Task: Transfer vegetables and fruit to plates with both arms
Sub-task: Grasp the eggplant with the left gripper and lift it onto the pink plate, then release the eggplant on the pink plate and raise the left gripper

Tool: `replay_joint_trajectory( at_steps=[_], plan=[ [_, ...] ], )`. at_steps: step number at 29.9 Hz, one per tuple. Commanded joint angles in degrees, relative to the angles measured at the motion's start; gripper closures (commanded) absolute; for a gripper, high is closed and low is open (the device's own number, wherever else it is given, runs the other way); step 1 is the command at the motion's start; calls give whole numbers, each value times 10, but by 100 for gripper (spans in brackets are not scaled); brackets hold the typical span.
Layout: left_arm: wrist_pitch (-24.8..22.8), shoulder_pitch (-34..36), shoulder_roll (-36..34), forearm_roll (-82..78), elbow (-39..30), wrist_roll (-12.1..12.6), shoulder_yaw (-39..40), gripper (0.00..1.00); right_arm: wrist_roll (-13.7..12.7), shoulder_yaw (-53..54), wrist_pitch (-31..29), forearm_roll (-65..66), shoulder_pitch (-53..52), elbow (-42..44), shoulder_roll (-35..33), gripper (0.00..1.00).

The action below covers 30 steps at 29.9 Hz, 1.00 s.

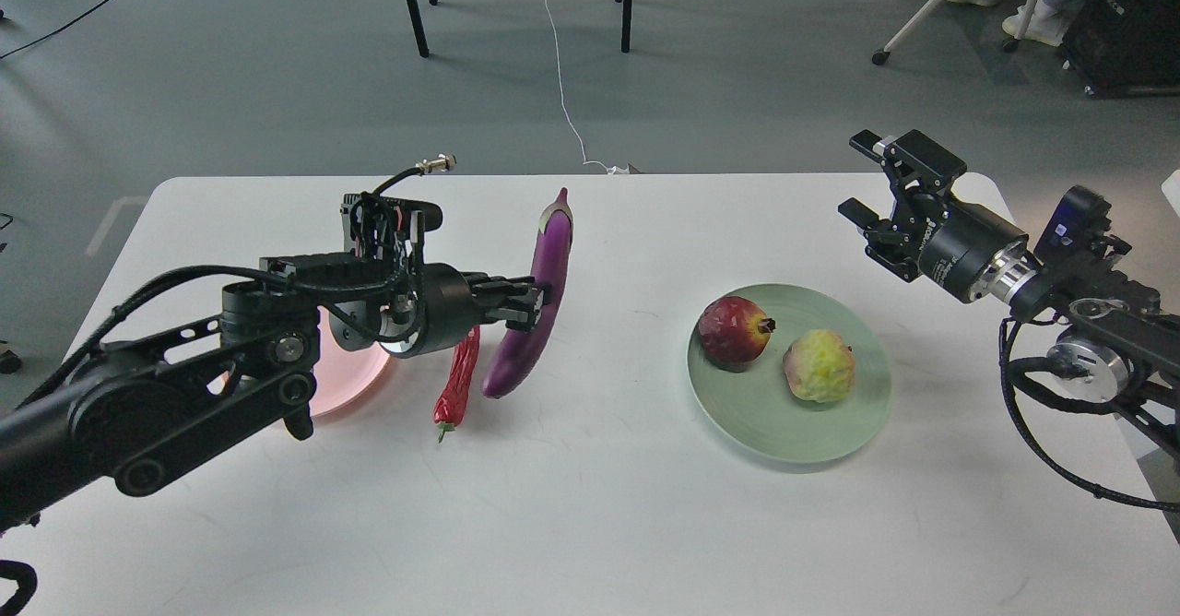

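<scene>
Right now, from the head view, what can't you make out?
- Pink plate: mostly hidden behind the left arm's wrist; whether anything lies on it cannot be told.
- Left gripper: at the eggplant, but the fingers are dark and overlap it, so exactly how they grip it cannot be told.
- Chili pepper: upper end covered by the same gripper.
- Right arm: cut off by the right edge; only the open right gripper and wrist show.

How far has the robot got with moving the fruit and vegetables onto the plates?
Done: both fruits, the dark red fruit and the yellow-green fruit, sit on the green plate. In hand: the left gripper is at the eggplant, which is lifted off the table. Left: eggplant and chili pepper must go to the pink plate. The right gripper hangs open and empty.
</scene>
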State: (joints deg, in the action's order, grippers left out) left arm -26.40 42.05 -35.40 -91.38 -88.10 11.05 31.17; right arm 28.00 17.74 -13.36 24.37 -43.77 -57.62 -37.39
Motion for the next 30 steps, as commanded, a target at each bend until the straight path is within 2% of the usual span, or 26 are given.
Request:
replay_joint_trajectory(
  at_steps=[1, 4, 8, 12, 16, 21, 24, 27, 28, 30],
  plan=[
    [-13, 3, -102, -3, 5, -57, -18, 89, 0, -2, 0, 1, 0, 0, 2, 4],
    [-14, 1, -163, -3, 17, -83, -47, 88, 0, -2, 0, 1, 0, 1, 7, 4],
    [-8, 0, -194, -6, 63, -120, -76, 86, 0, -2, 0, 1, 0, 1, 14, 4],
    [0, -1, -191, -20, 136, -132, -91, 79, 0, -2, 0, 1, 0, 1, 14, 4],
    [1, -1, -191, -19, 152, -139, -105, 74, 0, -2, 0, 1, 0, 1, 14, 4],
    [16, -25, -190, -13, 157, -139, -103, 56, 0, -2, 0, 1, 2, -2, 14, 4],
    [32, -26, -193, -12, 157, -140, -103, 30, 0, -2, 0, 1, 5, -3, 14, 4],
    [32, -26, -198, -12, 156, -141, -103, 12, 0, -2, 0, 1, 5, -5, 14, 4],
    [32, -26, -199, -11, 154, -142, -102, 2, 0, -2, 0, 1, 5, -5, 14, 4],
    [34, -24, -199, -11, 152, -142, -95, 2, 0, -2, 0, 1, 5, -5, 14, 4]
  ],
)
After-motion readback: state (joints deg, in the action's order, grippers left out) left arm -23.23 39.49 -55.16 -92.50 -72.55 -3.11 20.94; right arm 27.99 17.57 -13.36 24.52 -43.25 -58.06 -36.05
